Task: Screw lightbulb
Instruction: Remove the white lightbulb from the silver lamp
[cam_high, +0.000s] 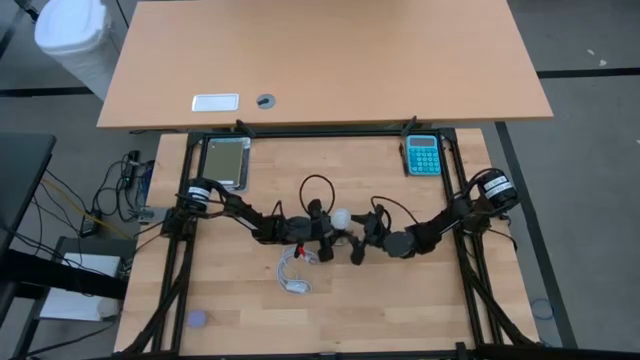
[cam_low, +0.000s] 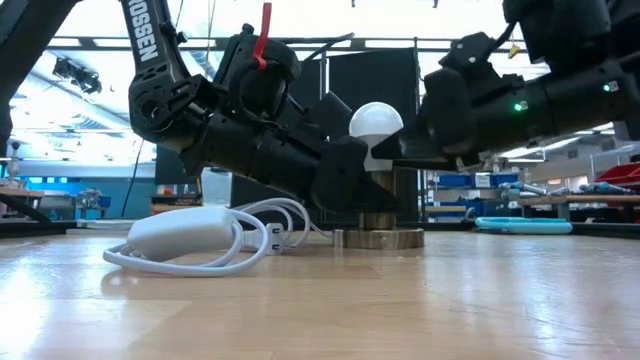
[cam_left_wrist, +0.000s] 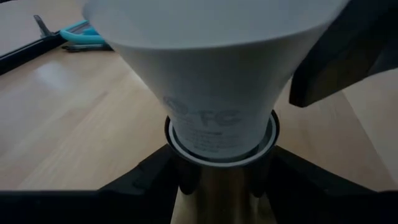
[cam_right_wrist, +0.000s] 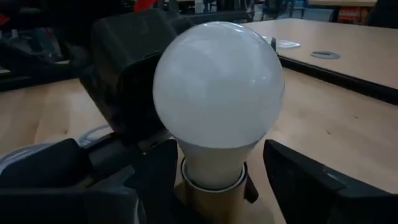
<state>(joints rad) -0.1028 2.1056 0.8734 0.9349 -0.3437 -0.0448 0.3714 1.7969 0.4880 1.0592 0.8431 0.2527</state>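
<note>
Looked straight down first: found the lightbulb (cam_high: 342, 216) mid-table, between the left gripper (cam_high: 322, 233) and the right gripper (cam_high: 362, 243), with a white cable (cam_high: 293, 272) coiled just beside and a calculator (cam_high: 422, 155) well apart. From table height, saw it upright in the metal socket (cam_low: 378, 238), cable lying close to the base. Through the left wrist, saw fingers (cam_left_wrist: 143, 183) apparently clamped on the socket below the neck. Through the right wrist, saw fingers (cam_right_wrist: 155, 177) spread wide either side of the neck, not gripping. Judged it light, smooth, slippery and breakable; best gripped gently at the stiffer neck. Reckoned the left gripper crowded the turning room.
</note>
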